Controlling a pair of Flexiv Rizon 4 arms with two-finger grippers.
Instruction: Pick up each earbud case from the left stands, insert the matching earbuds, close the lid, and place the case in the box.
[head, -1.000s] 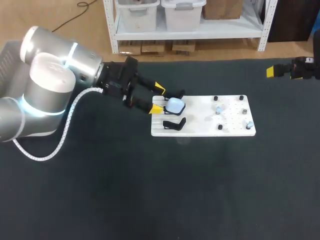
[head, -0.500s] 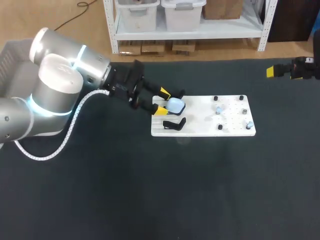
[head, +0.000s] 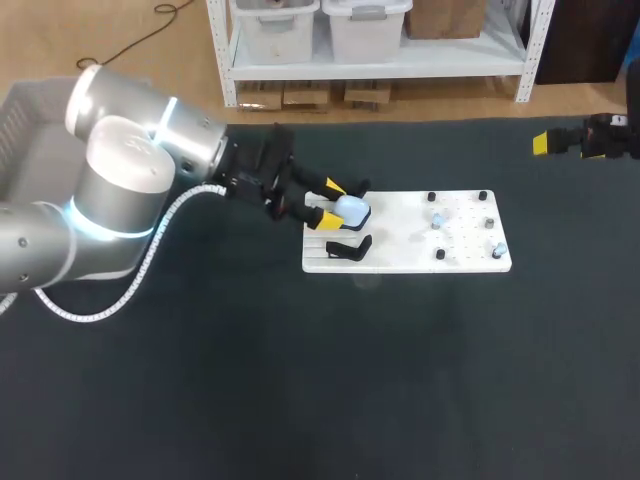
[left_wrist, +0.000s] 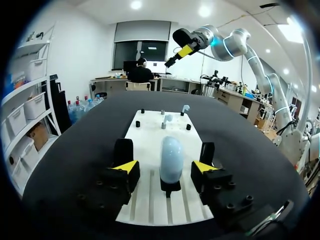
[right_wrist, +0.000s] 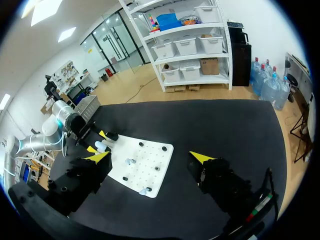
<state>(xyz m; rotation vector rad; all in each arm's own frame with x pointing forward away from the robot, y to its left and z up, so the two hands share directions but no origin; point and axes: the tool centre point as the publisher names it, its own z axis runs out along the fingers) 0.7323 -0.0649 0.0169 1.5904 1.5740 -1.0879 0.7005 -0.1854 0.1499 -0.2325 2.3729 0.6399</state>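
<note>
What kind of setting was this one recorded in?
Probably a robotics lab test bench: a black-covered table, a white fixture board on it, and the left gripper open around a pale blue earbud case held upright on that board.

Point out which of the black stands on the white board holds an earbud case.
The stand between the open fingers of the left tool: it carries the pale blue case. The stand nearer the robot is bare.

You're looking at a black table (head: 300, 380) carrying a white board (head: 400, 240); small black pegs (head: 431, 197) are standing on it.
</note>
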